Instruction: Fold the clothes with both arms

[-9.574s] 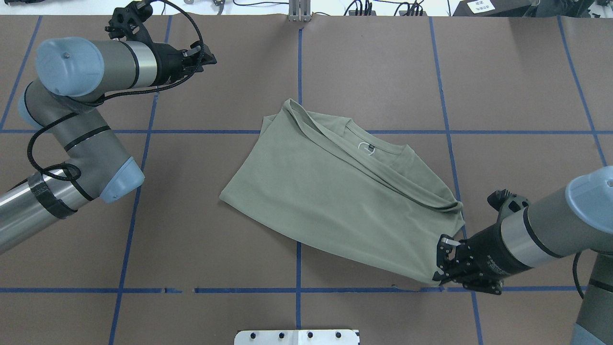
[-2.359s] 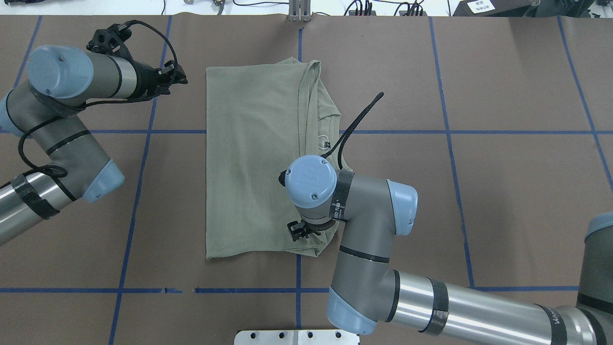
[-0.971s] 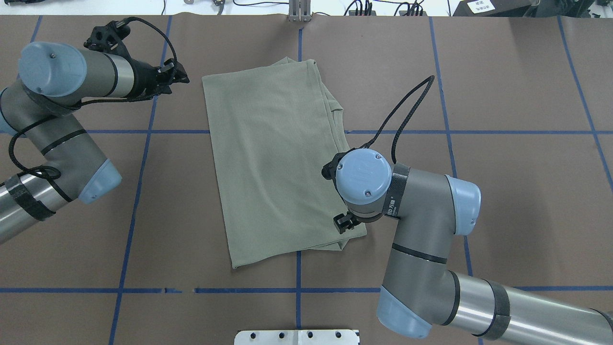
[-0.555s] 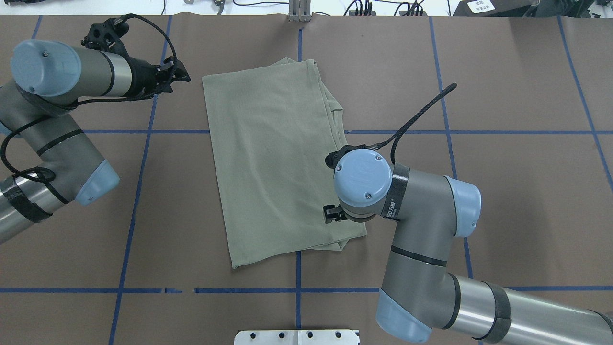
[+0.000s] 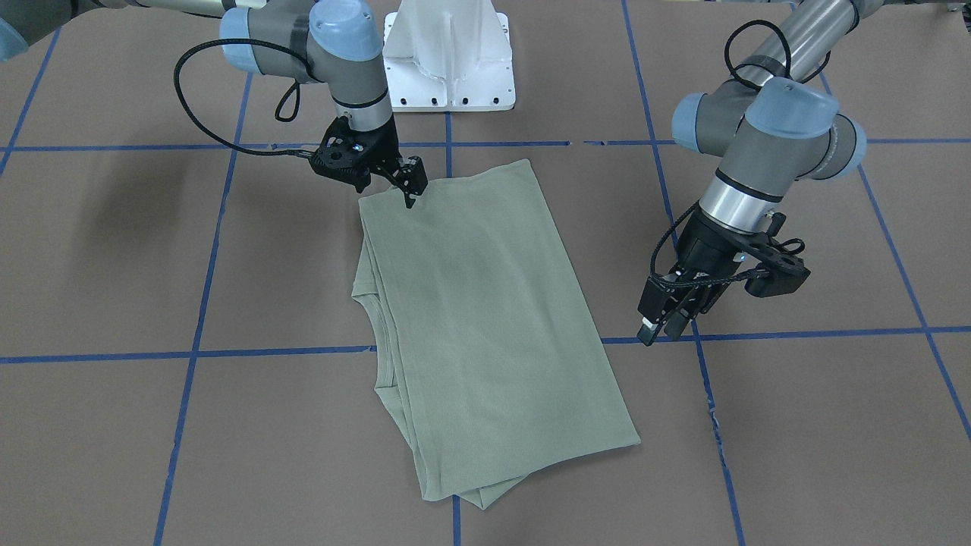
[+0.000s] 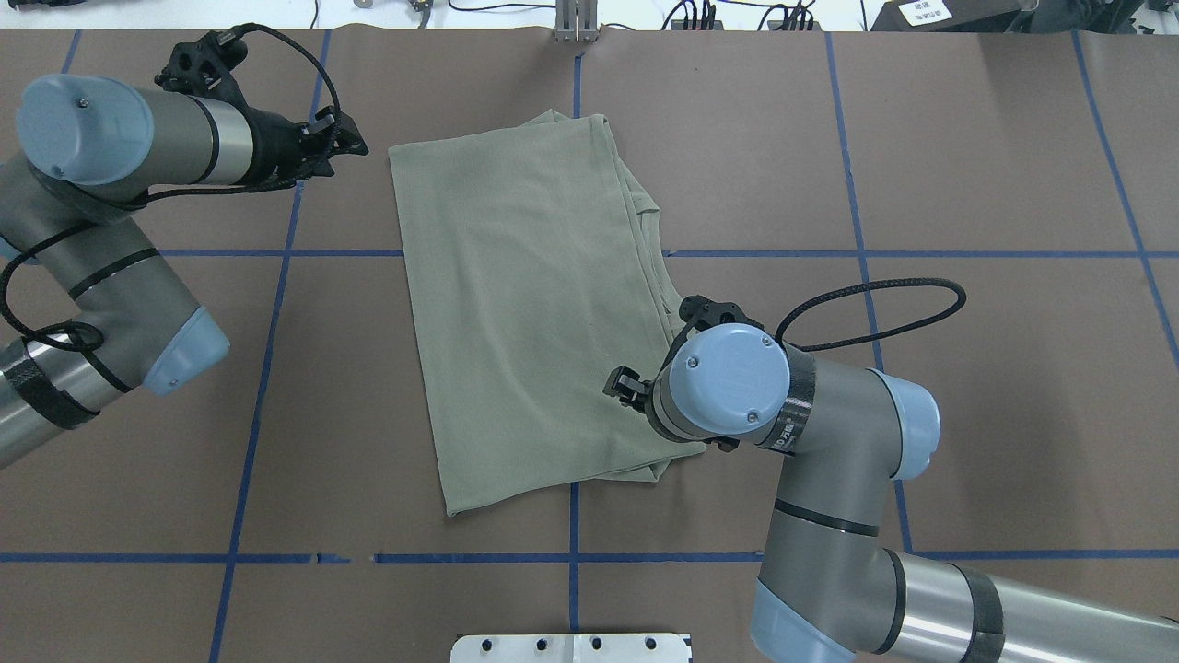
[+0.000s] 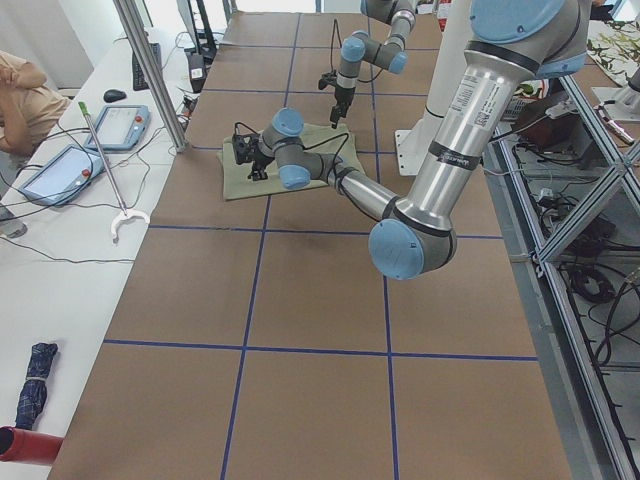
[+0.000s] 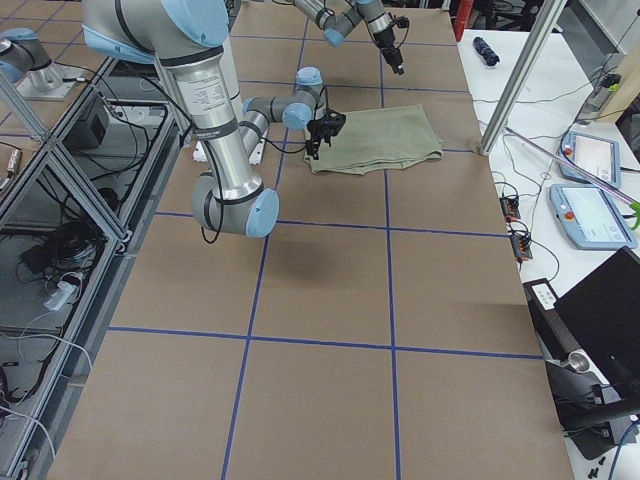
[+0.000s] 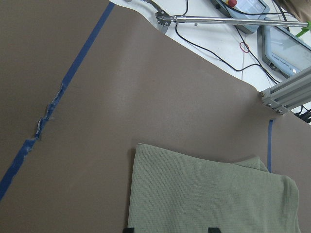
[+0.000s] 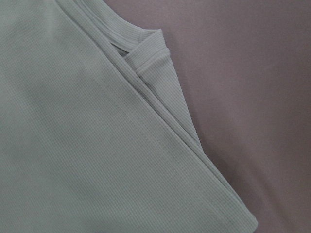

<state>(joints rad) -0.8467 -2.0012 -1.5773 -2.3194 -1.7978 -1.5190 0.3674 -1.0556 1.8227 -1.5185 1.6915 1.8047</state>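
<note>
Sage-green shirt (image 6: 525,304) lay flat mid-table on brown paper (image 6: 967,147), folded lengthwise into one long panel. It sat slightly askew and crossed a blue tape line (image 6: 276,252).

Overhead view: the R wrist hid most of the right gripper (image 6: 624,385); only a black bit stuck out over the shirt's near R corner. Front view showed it better: right gripper (image 5: 406,186) pointed down with its tip at that corner's edge. Whether it touched the cloth couldn't be told, but its fingers were spread wide. R wrist cam showed no fingers, only close-up knit with stacked fold edges and the ribbed neck band (image 10: 150,58) peeking out at the side.

Left gripper (image 6: 345,145) was off the cloth, just beside the far L corner. In the front view, left gripper (image 5: 661,327) hung over bare paper near a tape crossing. L wrist cam settled its state: two fingertips (image 9: 212,229) at the frame's bottom edge were spread apart with nothing between them, and the shirt's corner lay beyond them.

Side views showed both arms small, w/ no grip detail.
</note>
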